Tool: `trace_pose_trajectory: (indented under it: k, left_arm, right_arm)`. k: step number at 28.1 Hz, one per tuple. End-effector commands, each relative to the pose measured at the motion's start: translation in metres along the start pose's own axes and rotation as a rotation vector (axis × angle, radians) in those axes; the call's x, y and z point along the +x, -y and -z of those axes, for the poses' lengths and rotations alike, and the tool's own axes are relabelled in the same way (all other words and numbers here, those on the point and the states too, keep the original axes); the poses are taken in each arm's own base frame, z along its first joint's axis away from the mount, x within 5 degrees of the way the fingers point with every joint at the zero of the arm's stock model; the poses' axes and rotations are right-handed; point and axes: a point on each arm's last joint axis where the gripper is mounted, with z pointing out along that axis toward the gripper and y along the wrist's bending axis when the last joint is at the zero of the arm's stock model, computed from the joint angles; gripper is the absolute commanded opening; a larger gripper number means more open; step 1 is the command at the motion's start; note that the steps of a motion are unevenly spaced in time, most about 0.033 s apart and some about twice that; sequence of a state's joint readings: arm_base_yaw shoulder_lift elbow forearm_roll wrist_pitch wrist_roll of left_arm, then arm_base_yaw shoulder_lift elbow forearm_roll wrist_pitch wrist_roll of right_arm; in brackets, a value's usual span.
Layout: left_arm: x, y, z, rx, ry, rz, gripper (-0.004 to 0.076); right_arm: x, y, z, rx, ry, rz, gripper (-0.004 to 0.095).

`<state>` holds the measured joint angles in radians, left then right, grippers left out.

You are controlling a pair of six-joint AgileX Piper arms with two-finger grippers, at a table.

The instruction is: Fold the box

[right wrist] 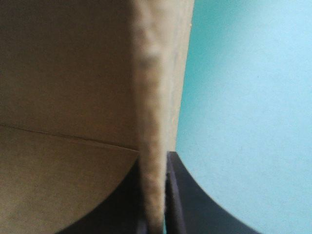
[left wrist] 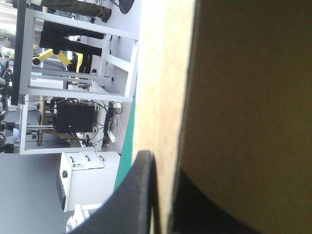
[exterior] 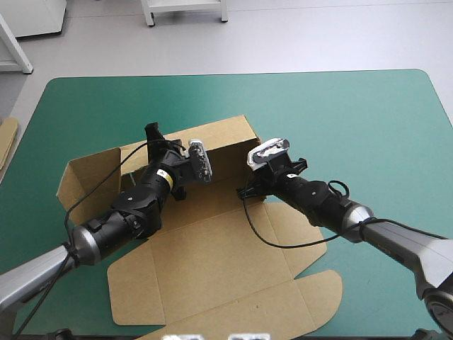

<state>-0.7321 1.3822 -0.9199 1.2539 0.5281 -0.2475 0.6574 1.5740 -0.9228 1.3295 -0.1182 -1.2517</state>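
A strip of spare board showed at the counter's left edge. The brown box lay mid-counter, its far walls raised and its lid flat toward the near edge. The left tool reached over the tray and pinched the far wall's top edge, one black finger on each face. The right tool was likewise pressed nearly together on the right-hand wall, with board between its fingers and teal-green cover just outside.

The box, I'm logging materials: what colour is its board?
The box is plain brown, no print visible; the high view shows it best.
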Motion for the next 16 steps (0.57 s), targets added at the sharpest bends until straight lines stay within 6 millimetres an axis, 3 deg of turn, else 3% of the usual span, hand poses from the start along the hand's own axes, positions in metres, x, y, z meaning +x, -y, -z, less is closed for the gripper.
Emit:
trace_pose_trajectory:
  k: [1,5,8,10,11,13,16]
  left_arm:
    - [0.006,0.006,0.001,0.051,-0.06,0.15,-0.0008]
    - [0.006,0.007,0.002,0.066,-0.066,0.177,0.0006]
    - [0.004,0.008,0.005,0.081,-0.06,0.203,0.0113]
    - [0.001,0.008,0.01,0.083,-0.049,0.195,0.0229]
    - [-0.002,0.009,0.015,0.082,-0.039,0.19,0.034]
    - [-0.003,0.01,0.017,0.083,-0.039,0.185,0.0409]
    - [-0.006,0.012,0.02,0.089,-0.043,0.181,0.0433]
  right_arm:
    - [-0.017,-0.003,0.011,-0.035,0.053,0.004,0.0]
    - [-0.016,-0.004,0.011,-0.044,0.05,-0.012,0.0]
    - [-0.016,-0.004,0.011,-0.044,0.05,-0.015,0.0]
    - [-0.016,-0.004,0.011,-0.044,0.05,-0.019,0.0]
    - [-0.016,-0.004,0.011,-0.044,0.05,-0.024,0.0]
    - [-0.016,-0.004,0.011,-0.044,0.05,-0.027,0.0]
    - [-0.016,-0.003,0.011,-0.038,0.052,-0.031,0.0]
